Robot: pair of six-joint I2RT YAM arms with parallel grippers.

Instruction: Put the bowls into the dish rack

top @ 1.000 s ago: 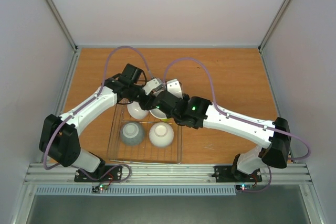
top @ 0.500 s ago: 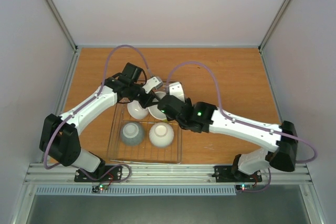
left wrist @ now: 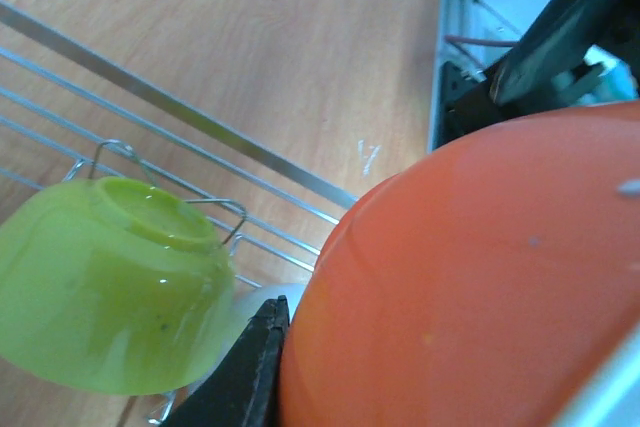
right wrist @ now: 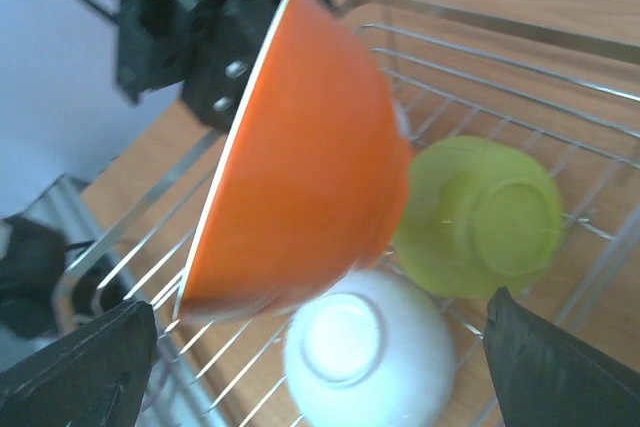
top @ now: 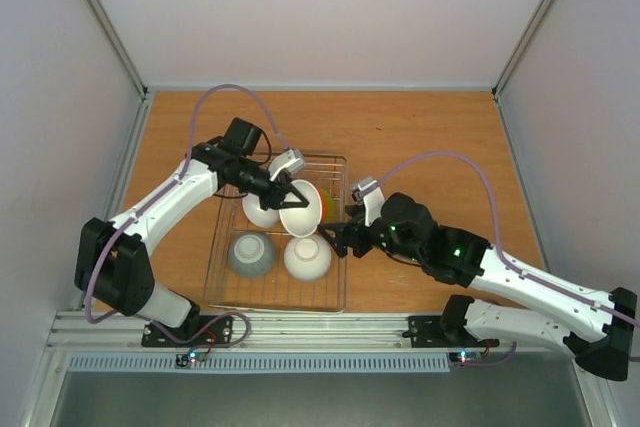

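Note:
My left gripper (top: 291, 190) is shut on the rim of the orange bowl (top: 300, 209), holding it tilted above the dish rack (top: 221, 247). In the left wrist view the orange bowl (left wrist: 480, 277) fills the right side, pressed against my black finger (left wrist: 245, 362). My right gripper (top: 338, 238) stands open just right of the rack, nothing between its fingers (right wrist: 85, 367). The yellow-green bowl (right wrist: 480, 217), a white bowl (right wrist: 365, 357), the grey bowl (top: 251, 254) and a second white bowl (top: 260, 211) lie upside down in the rack.
The rack's wire wall (left wrist: 180, 112) runs close behind the yellow-green bowl (left wrist: 100, 297). Bare wooden table (top: 430, 137) lies to the right and behind the rack. White enclosure walls (top: 60, 97) stand on both sides.
My right gripper has opened, let go of the orange bowl and pulled back toward the near edge. My left gripper has closed on the bowl and keeps it over the rack.

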